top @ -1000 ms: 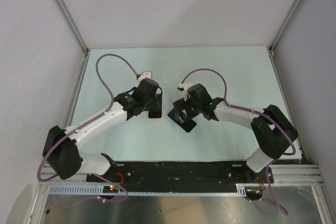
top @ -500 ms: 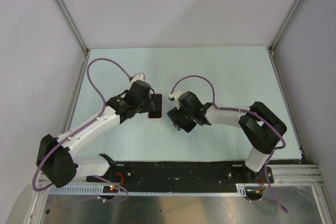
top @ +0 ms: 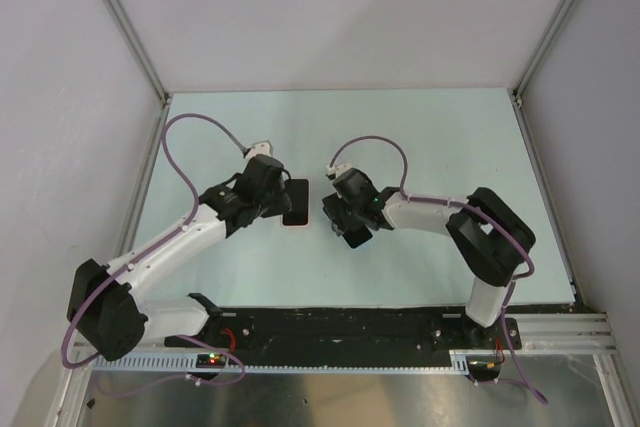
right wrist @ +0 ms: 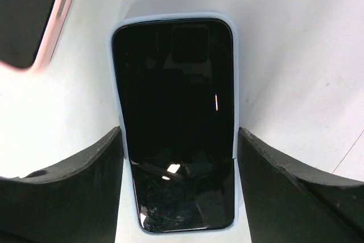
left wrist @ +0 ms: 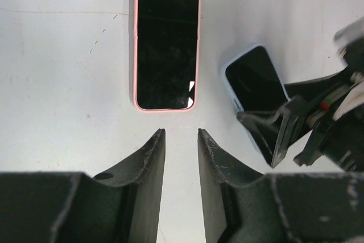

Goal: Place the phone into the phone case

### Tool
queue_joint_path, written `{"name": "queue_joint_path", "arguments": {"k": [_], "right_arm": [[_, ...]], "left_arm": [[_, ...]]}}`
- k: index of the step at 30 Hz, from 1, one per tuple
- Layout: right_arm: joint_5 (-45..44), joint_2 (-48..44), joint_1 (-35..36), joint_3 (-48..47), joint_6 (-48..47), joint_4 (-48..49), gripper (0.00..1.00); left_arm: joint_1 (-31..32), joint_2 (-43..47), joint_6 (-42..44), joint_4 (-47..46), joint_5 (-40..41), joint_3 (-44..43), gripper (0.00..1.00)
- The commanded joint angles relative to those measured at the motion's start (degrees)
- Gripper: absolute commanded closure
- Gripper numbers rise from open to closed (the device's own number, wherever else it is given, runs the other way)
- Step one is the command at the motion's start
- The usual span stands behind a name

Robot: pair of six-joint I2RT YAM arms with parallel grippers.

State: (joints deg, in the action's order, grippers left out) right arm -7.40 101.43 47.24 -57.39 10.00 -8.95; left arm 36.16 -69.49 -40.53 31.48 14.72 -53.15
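Pinching pale blue phone case (right wrist: 173,112) across its long edges with right pincer (right wrist: 180,132), long axis slanting from far left to near right. Holding left pincer (left wrist: 181,135) narrowly parted, empty, just short of pink-rimmed phone (left wrist: 166,44) lying lengthwise ahead.

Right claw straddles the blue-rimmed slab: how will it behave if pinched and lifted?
The blue-rimmed slab lies flat and thin, so it likely won't roll or tip. Its glossy black face looks slippery; the rim probably grips better.

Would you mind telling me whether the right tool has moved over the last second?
Yes. The right tool has lowered toward the table, turning a little.
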Motion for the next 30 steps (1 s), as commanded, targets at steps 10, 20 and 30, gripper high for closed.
{"name": "queue_joint_path", "arguments": {"k": [10,20,30], "right_arm": [[-15.55,14.27,-5.50,-22.47,27.24,-16.12,0.56],[-16.14,14.29,-5.76,-22.72,34.83,-18.26,0.36],[-12.06,9.25,-4.76,-16.94,30.28,-11.48,0.02]], "left_arm": [[-0.68,0.07,-1.98,-0.43,0.18,1.44,0.66],[-0.65,-0.25,-2.60,-0.52,0.17,2.13,0.67],[-0.68,-0.60,-2.96,-1.01,0.41,2.52,0.66]]}}
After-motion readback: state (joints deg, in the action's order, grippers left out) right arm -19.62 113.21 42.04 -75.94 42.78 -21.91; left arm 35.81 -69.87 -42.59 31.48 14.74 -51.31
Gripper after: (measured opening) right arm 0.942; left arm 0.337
